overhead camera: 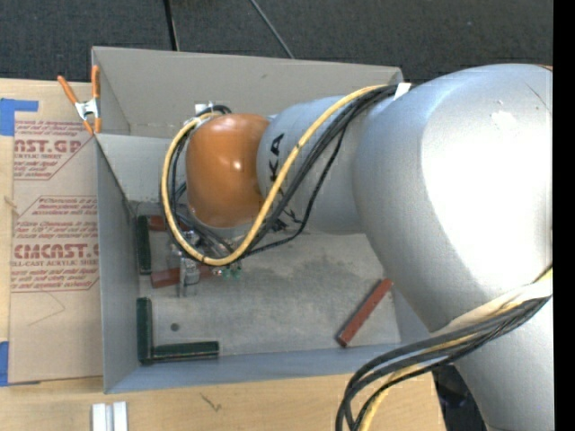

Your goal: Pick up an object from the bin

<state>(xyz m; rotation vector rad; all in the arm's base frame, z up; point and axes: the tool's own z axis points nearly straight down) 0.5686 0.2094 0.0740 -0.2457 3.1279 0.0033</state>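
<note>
Camera view: the arm (467, 196) comes in from 3 o'clock and covers much of the bin (117, 268). Its orange cover (225, 169), looped about with yellow and black cables (166, 182), hangs over the left half of the floor. Below the cover the gripper (190, 275) is down at the floor, toward the bin's 9 o'clock side. The cover and cables hide most of it, so I cannot tell whether it is spread or closed, and nothing can be seen gripped in it.

The nearest thing is a short reddish-brown piece (165, 279), lying flat at the gripper's 9 o'clock, just beside its tip. Whether the two touch cannot be told. A small green bit (232, 272) lies at the gripper's 3 o'clock, close by and under the edge of the cable loop.

A dark green bar (144, 245) lies along the left wall, at the gripper's 10 o'clock, with its long side running from 12 to 6. A dark green L-shaped piece (146, 341) sits in the bin's 7 o'clock corner. One leg follows the left wall and the other follows the near wall. It is well apart from the gripper.

A long reddish-brown stick (364, 312) lies aslant toward the bin's 4 o'clock side. It is far from the gripper, and its upper end is near the arm's edge.
</note>
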